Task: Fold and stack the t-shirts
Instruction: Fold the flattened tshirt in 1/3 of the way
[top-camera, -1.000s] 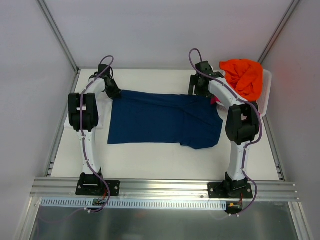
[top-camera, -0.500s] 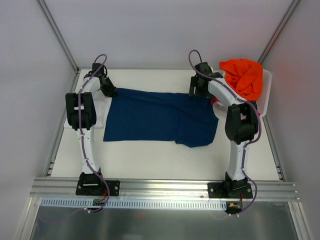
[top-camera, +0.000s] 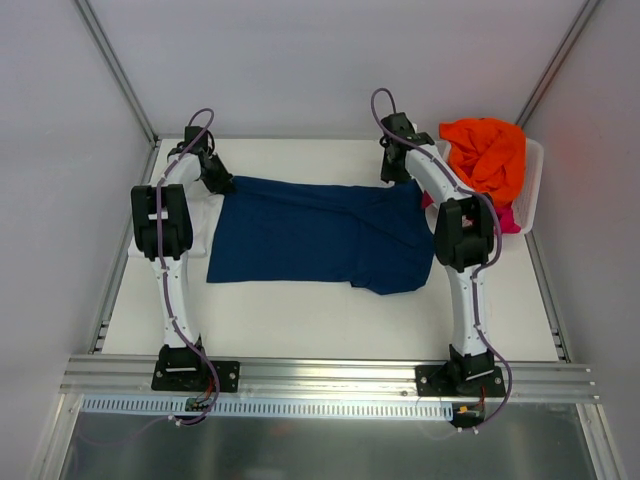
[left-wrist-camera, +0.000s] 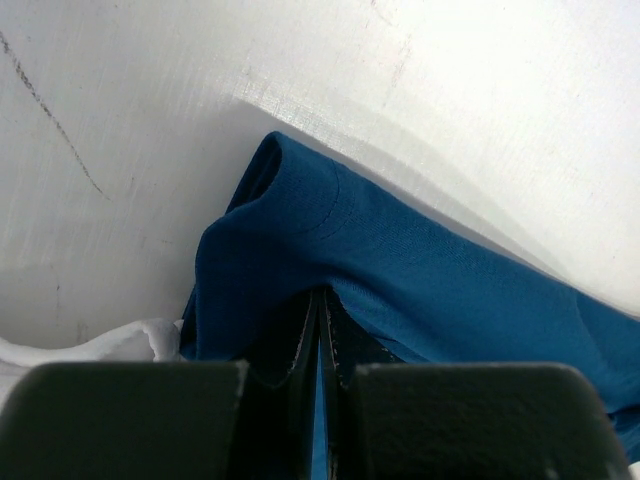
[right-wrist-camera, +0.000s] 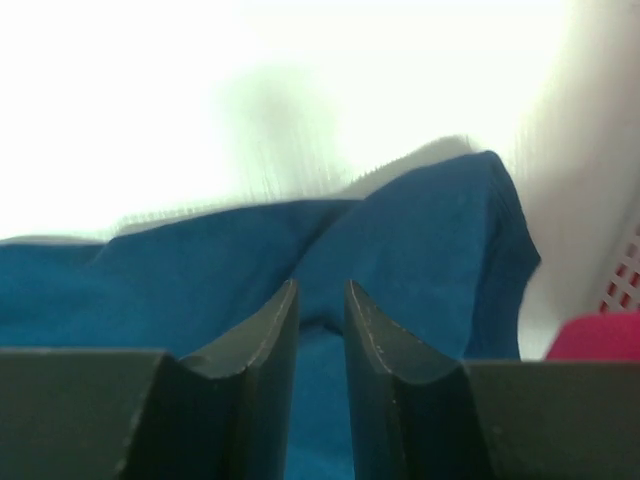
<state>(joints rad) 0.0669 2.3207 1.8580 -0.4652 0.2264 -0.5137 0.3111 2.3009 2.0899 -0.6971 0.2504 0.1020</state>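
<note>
A: Shifted over the past second?
B: Dragged navy t-shirt (top-camera: 320, 235) leftward, flat across table (top-camera: 300, 320).
A: Grippers?
B: Left gripper (left-wrist-camera: 322, 300) — clamped on the far-left corner. Right gripper (right-wrist-camera: 320, 290) — narrowed around the far-right corner, hold impossible to tell.

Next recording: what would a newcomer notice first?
A navy blue cloth t-shirt lies spread across the white table, the left tool pinching its far-left corner and the right tool at its far-right corner. At the far right, a crumpled orange cloth shirt heaps over a white slatted plastic basket.
</note>
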